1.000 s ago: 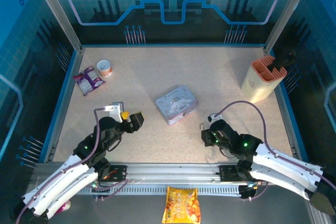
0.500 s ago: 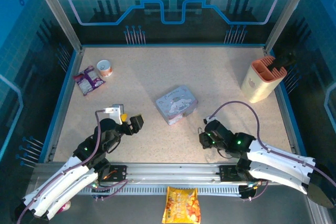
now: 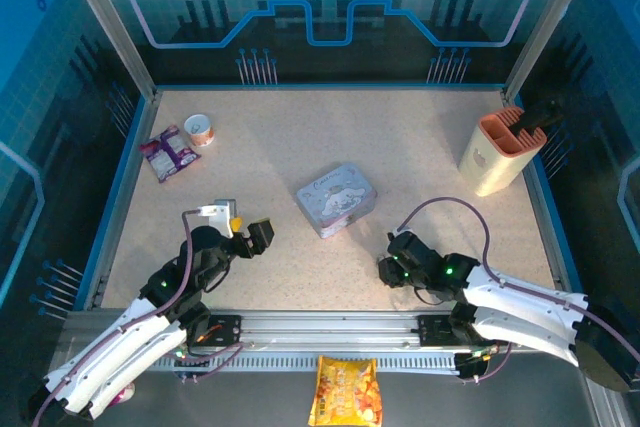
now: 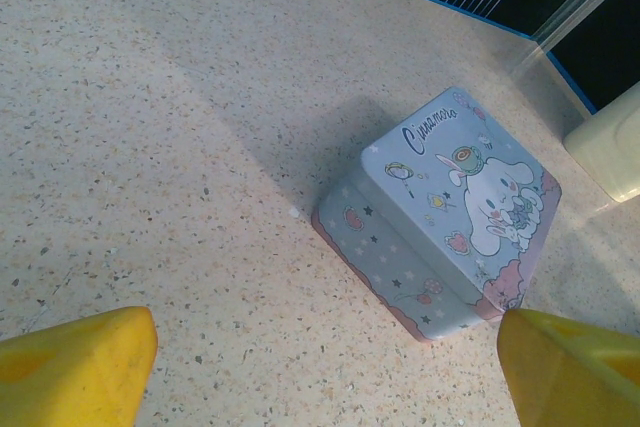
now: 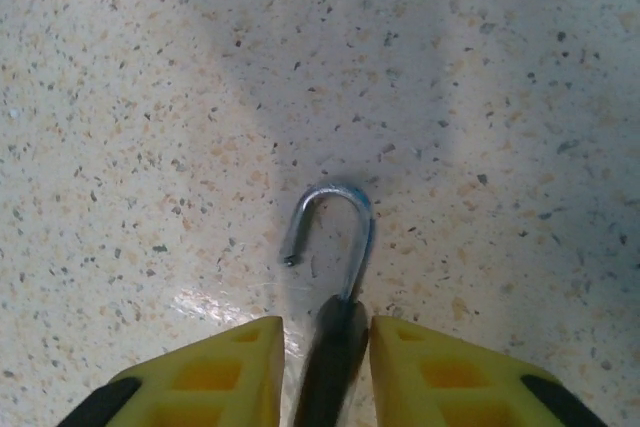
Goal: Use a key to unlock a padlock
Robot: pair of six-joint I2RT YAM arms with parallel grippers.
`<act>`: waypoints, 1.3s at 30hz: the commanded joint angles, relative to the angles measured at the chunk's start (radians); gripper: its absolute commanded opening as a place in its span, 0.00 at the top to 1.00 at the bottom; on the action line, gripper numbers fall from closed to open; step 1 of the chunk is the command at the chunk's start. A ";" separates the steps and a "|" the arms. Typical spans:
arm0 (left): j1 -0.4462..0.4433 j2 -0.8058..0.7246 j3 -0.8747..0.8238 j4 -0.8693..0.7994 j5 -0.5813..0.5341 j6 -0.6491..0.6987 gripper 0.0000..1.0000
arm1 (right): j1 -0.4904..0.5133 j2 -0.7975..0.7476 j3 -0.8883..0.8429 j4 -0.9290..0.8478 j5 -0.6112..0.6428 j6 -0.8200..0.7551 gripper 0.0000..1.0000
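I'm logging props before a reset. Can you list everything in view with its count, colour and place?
tin: one, pastel blue and pink with a cartoon print, table centre
padlock: one, dark body with a silvery shackle swung open, on the table, near right
snack packet: one, purple, far left
small cup: one, white with a reddish band, beside the snack packet
holder: one, cream with an orange top, far right corner
snack bag: one, yellow-orange, below the table's near edge
table: one, speckled beige
left gripper: one, yellow-tipped, jaws wide open, facing the tin
right gripper: one, yellow-tipped, jaws either side of the padlock body, grip unclear
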 commanded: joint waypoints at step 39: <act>0.200 0.611 -0.001 0.752 -0.532 0.563 0.01 | -0.438 -0.209 -0.022 0.454 0.464 -0.762 0.08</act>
